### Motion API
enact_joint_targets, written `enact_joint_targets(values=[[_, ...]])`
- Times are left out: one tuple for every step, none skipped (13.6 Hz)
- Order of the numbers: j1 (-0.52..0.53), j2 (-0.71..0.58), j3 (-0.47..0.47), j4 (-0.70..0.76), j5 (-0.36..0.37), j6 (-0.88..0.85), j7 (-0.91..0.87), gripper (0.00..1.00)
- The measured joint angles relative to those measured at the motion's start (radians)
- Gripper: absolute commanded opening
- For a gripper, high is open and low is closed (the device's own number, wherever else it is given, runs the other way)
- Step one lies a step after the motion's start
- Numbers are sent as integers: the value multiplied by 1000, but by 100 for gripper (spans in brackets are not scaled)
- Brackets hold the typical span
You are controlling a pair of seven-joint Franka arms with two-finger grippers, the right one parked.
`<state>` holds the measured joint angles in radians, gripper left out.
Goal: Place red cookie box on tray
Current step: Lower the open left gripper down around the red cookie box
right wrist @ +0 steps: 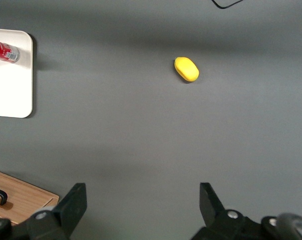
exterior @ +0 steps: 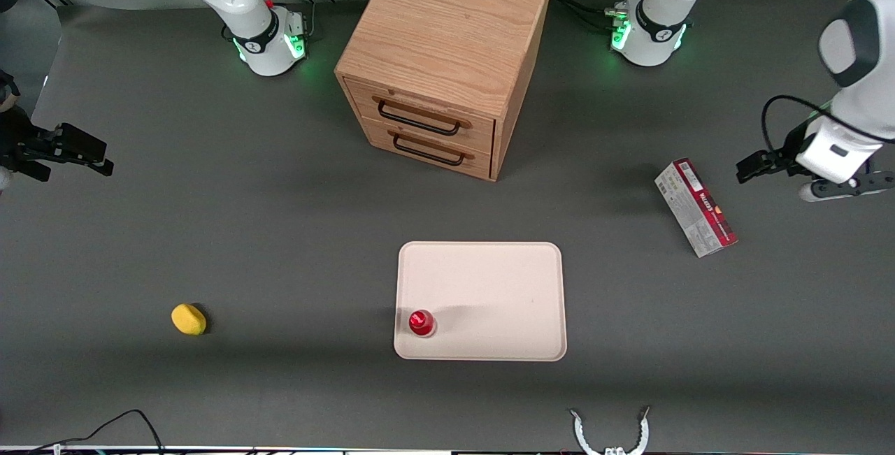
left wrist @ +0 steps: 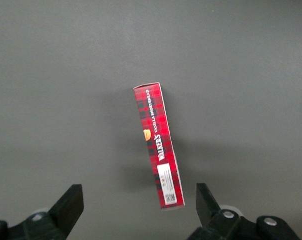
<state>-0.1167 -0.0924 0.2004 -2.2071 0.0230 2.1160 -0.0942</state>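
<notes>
The red cookie box (left wrist: 158, 146) is seen lying on the bench below the gripper (left wrist: 139, 210), its long axis running between the spread, empty jaws.

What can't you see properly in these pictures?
- Inside the cabinet: both drawers are shut in the front view.
- The red cookie box: its underside rests on the table; the small print on its white label is too small to read in the left wrist view.
- The gripper: open above the box, but the frame edge cuts off its body in the left wrist view.
- The red object on the tray: partly cut off by the frame edge in the right wrist view.
</notes>
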Motion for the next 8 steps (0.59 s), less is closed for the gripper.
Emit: enact_joint_targets(values=[[-1,5,-1,-33,0,50,-20,100],[-1,17,-2,-61,0,97,-38,100],[-2,34,-2,-81,0,142,-50,100],[-3,54,-3,-98,0,189,-59,100],[-3,77,-3,-113,0,238,-68,100],[-4,103,-4,-123,0,283,-79,100],[-6,130,-5,-129,0,321,-88,100],[-8,158,-6,-132,0,355,-99,100]])
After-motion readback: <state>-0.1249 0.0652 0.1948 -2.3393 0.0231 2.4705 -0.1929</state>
